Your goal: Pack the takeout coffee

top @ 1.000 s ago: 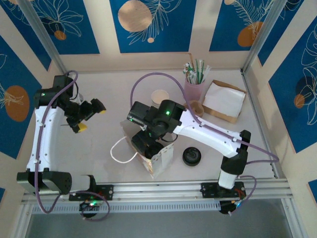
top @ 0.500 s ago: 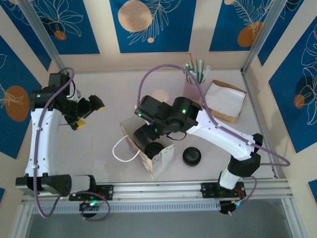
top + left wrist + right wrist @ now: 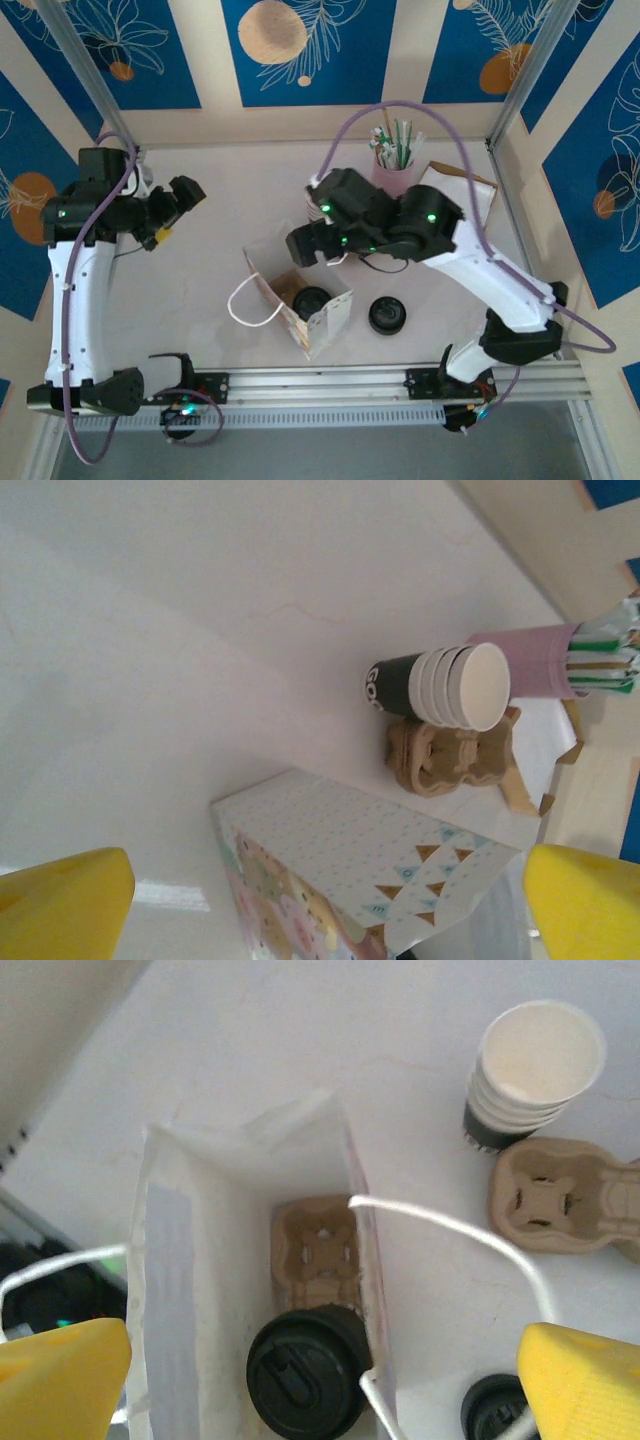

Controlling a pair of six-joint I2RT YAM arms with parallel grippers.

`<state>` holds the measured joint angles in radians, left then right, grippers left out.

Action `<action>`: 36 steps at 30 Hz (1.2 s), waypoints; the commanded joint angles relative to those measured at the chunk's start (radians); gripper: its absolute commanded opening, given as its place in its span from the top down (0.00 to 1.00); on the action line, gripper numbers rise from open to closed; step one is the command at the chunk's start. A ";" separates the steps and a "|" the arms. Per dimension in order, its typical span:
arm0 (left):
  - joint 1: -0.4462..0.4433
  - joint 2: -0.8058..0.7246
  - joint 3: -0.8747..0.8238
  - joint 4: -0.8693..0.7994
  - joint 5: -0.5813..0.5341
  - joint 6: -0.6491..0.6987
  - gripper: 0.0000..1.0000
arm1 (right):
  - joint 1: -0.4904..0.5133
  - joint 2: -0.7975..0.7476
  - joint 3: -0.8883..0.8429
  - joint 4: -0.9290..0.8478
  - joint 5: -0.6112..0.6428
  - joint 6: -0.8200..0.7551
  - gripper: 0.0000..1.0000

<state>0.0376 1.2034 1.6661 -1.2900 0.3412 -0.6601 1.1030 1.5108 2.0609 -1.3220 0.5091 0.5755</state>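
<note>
Okay, the takeout coffee [image 3: 312, 300] sits inside the paper bag [image 3: 327, 320], lower centre of the overhead view, seated in its tray [image 3: 318, 1245] I think. Right gripper [image 3: 303, 245] and left gripper [image 3: 178, 212] are both spread and empty. I'd lift the right one straight up, clear of the handles [image 3: 450, 1225].

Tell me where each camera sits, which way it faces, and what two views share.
Top external: above and behind the bases, looking down on the table; both arms, left gripper, right gripper.
Left wrist: on the left gripper, looking across the table at the cup stack; its yellow fingertips.
Right wrist: on the right gripper, looking down into the paper bag at the takeout coffee; its yellow fingertips.
Shared: both wrist views show the cup stack.
</note>
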 commanded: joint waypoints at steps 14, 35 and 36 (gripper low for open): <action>0.036 0.097 0.078 0.158 0.048 -0.057 0.00 | -0.409 -0.464 -0.491 0.170 -0.154 0.274 0.01; 0.091 0.249 0.067 0.095 0.120 -0.029 0.00 | -0.716 -0.535 -0.736 0.143 -0.442 0.317 0.01; 0.092 0.248 0.063 0.095 0.120 -0.029 0.00 | -0.721 -0.530 -0.736 0.141 -0.449 0.317 0.01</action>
<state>0.1177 1.4548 1.7264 -1.1645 0.4309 -0.7052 0.3958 0.9722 1.3323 -1.1648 0.1127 0.8848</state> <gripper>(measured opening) 0.998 0.989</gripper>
